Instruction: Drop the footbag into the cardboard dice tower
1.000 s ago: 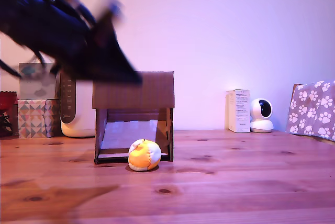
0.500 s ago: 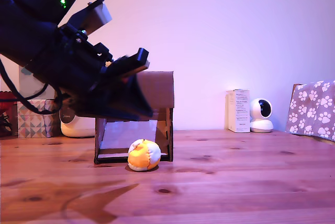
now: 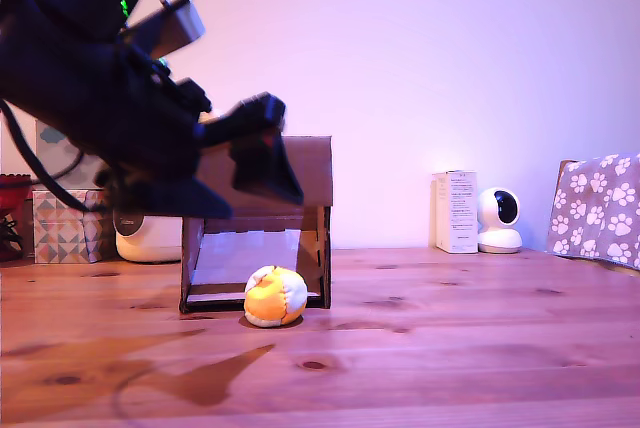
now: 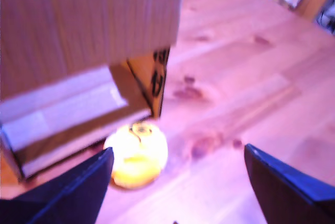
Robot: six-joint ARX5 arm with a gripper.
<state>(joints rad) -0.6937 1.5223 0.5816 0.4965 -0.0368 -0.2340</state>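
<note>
Resting on the wooden surface (image 3: 450,338), the footbag (image 3: 275,296) sits just in front of the cardboard dice tower (image 3: 300,173), near its open lower front. The gripper (image 4: 175,182) hangs above the footbag, jaws spread wide and holding nothing.
</note>
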